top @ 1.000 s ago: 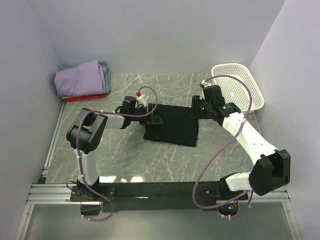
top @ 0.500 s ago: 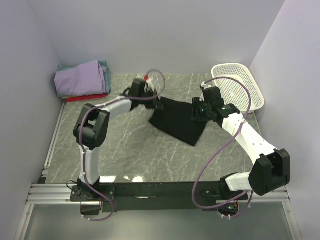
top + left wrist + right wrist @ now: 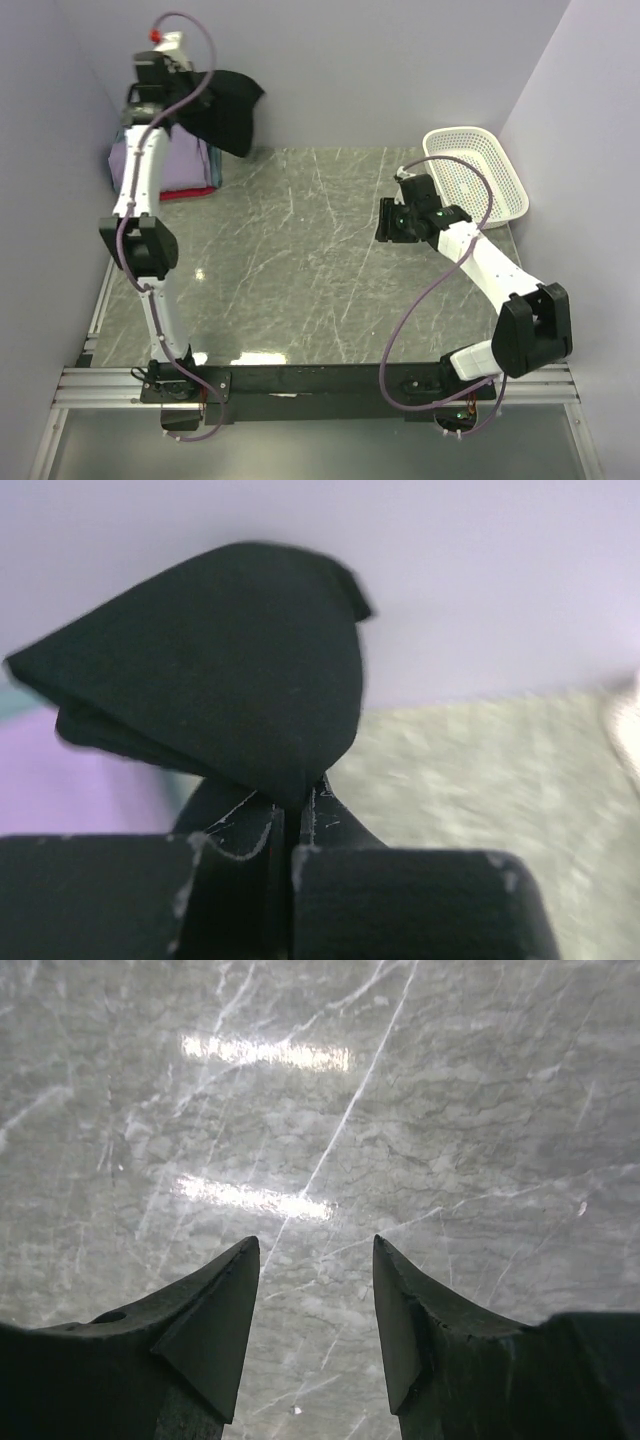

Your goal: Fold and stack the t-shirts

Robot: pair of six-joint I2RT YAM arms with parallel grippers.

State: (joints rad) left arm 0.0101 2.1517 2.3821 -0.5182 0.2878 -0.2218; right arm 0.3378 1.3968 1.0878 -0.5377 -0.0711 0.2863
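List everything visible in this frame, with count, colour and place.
black t-shirt: one, black, folded, held up in the air at the far left, near the pile.
folded t-shirts: one pile, lavender on top with a red edge below, far-left corner; the exact count is hidden.
basket: one, white mesh, far-right corner.
table: one, grey marble pattern, under everything.
left end effector: one, black, raised high, shut on the black t-shirt.
right end effector: one, black, open and holding nothing, over bare table right of centre.
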